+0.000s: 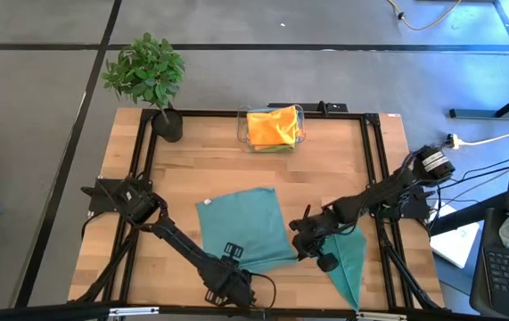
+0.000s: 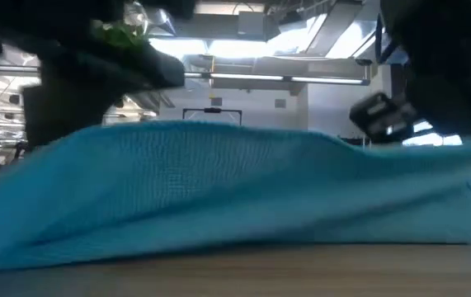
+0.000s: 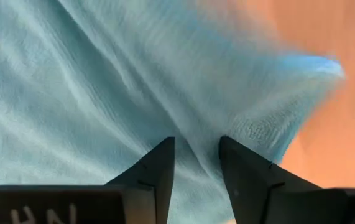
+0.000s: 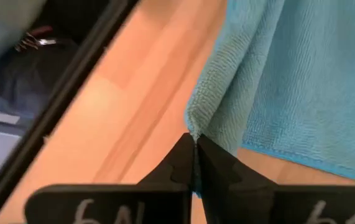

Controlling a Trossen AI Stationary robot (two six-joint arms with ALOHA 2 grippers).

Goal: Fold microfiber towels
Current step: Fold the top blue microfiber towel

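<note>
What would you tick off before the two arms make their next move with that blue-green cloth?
1. Right gripper pinching the teal towel at its edge: ok, fingers shut on the fabric.
2. Left gripper gripping the same towel: cannot tell; its fingers sit against the cloth with a gap between them.
3. Towel lying flat: not ok; one part hangs from the right gripper.
4. Wood around the towel free of clutter: ok.
5. Clear bin with the orange towel out of the way at the back edge: ok.
</note>
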